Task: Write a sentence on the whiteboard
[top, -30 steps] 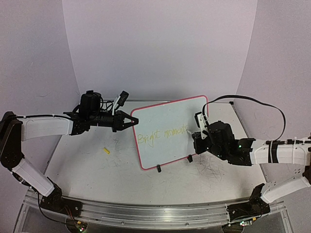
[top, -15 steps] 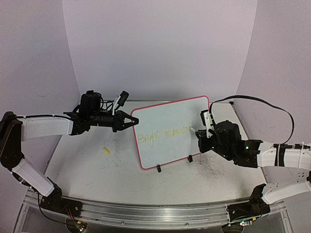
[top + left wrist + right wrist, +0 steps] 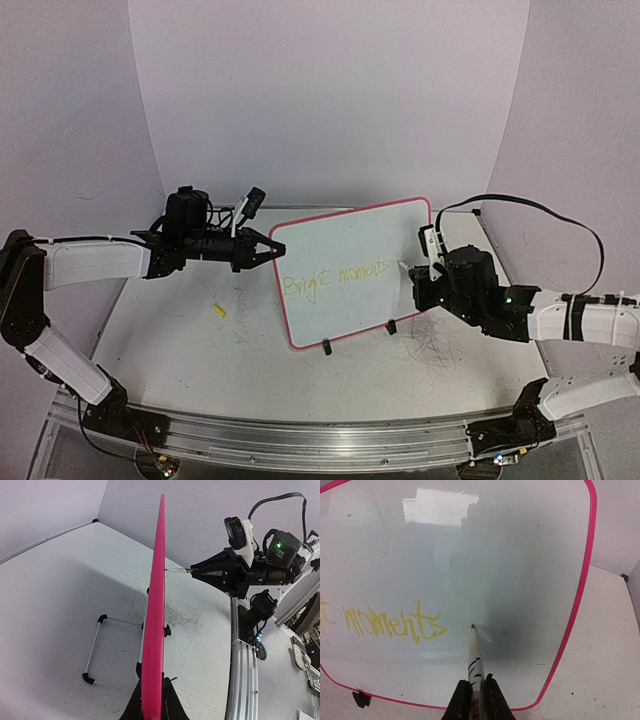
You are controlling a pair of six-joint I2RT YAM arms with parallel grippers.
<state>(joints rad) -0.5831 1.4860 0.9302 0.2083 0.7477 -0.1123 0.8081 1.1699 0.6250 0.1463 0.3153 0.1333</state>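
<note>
Pinching the light, stiff whiteboard point(image 3: 340, 240) at its left edge, the left gripper point(image 3: 272, 248) likely braces it against the marker point(image 3: 475, 655) clenched in the right gripper point(image 3: 476, 686).

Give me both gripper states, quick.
Left gripper: closed on the whiteboard edge.
Right gripper: closed on a marker, tip pointing at the board.
</note>
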